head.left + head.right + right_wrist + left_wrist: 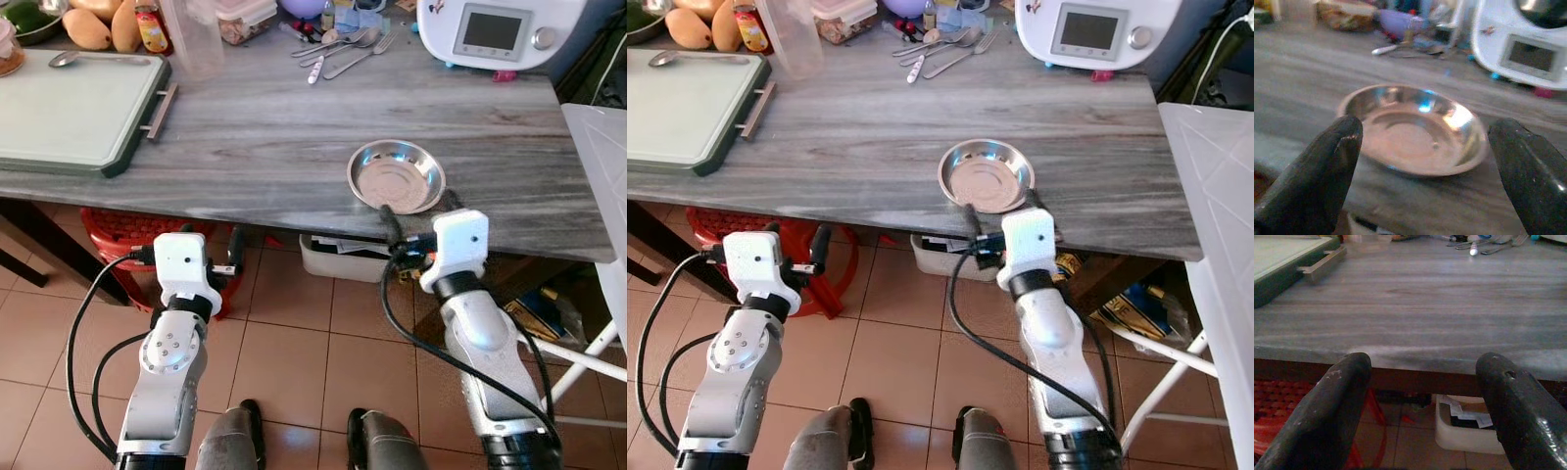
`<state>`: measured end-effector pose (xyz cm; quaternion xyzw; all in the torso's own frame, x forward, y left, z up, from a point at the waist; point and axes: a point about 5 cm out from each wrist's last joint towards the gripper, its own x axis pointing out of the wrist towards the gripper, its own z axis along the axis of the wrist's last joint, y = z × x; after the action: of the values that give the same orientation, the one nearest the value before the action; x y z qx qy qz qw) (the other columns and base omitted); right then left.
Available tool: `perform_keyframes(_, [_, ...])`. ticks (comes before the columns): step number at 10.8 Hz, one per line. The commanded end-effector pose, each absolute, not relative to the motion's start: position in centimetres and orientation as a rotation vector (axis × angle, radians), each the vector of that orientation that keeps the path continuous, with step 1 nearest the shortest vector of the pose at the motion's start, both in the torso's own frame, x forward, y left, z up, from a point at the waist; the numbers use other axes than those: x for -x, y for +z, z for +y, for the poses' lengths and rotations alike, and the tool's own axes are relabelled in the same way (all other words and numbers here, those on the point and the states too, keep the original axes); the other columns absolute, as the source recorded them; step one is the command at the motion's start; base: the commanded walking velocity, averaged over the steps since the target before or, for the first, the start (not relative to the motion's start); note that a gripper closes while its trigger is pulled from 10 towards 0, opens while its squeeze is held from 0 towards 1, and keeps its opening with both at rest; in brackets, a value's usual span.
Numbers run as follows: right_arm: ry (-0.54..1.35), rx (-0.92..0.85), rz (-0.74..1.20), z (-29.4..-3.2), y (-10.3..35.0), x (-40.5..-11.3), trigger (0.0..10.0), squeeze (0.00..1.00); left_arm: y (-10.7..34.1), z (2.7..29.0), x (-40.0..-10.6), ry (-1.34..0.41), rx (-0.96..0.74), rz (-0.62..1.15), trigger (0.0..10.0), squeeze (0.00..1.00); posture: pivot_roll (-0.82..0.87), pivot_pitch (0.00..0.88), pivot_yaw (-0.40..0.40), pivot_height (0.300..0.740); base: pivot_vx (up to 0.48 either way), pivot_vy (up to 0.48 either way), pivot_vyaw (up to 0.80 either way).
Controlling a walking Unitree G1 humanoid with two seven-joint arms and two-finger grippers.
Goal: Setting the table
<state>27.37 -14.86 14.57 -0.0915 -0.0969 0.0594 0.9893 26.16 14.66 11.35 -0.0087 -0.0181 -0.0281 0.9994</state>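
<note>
Since the right gripper (419, 208) has its jaws spread wide, the steel dish (396, 176) sits dead ahead of them, just past the tips at the bench (265, 127) edge. It's round, so no long axis. The left gripper (217, 262), also spread, hangs well off below the edge.

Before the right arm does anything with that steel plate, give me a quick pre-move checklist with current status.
1. Right pincer open: ok, fingers spread wide in the right wrist view.
2. Right pincer lined up with the steel plate: ok, it sits at the plate's near rim, plate centred between the fingers.
3. Plate empty: ok, nothing in it.
4. Plate fully on the table: ok, though close to the near edge.
5. Left pincer out of the way: ok, open, below the table edge.
6. Fingers touching the plate: cannot tell.
</note>
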Motion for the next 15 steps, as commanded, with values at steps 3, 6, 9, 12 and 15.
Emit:
perform_keyframes(3, [0.053, 0.111, -0.16, -16.1, 14.0, -26.3, 10.0, 0.0, 11.0, 15.7, -26.2, -0.001, -0.006, -0.035, 10.0, 0.0, -0.02, 0.117, -0.006, 0.74, -0.279, 0.0, 0.0])
perform_keyframes(6, [0.051, 0.04, -0.119, -16.2, 13.4, -26.5, 10.0, 0.0, 10.7, 16.0, -26.2, 0.014, -0.013, -0.039, 10.0, 0.0, -0.02, 0.089, -0.006, 0.74, -0.299, 0.0, 0.0])
perform_keyframes(9, [-0.064, 0.142, -0.126, -17.3, 13.3, -27.1, 10.0, 0.0, 10.8, 16.4, -26.5, 0.039, -0.011, -0.047, 10.0, 0.0, -0.02, 0.06, 0.002, 0.74, -0.3, 0.0, 0.0])
perform_keyframes(12, [-0.047, 0.026, -0.096, -17.7, 12.7, -26.1, 10.0, 0.0, 10.2, 16.6, -25.4, 0.031, 0.005, -0.029, 10.0, 0.0, -0.02, 0.074, 0.002, 0.74, -0.181, 0.0, 0.0])
perform_keyframes(15, [-0.13, 0.1, -0.018, -18.2, 11.2, -25.3, 10.0, 0.0, 8.8, 16.0, -23.8, -0.001, 0.051, 0.03, 10.0, 0.0, -0.04, 0.068, 0.012, 0.74, 0.0, 0.0, 0.0])
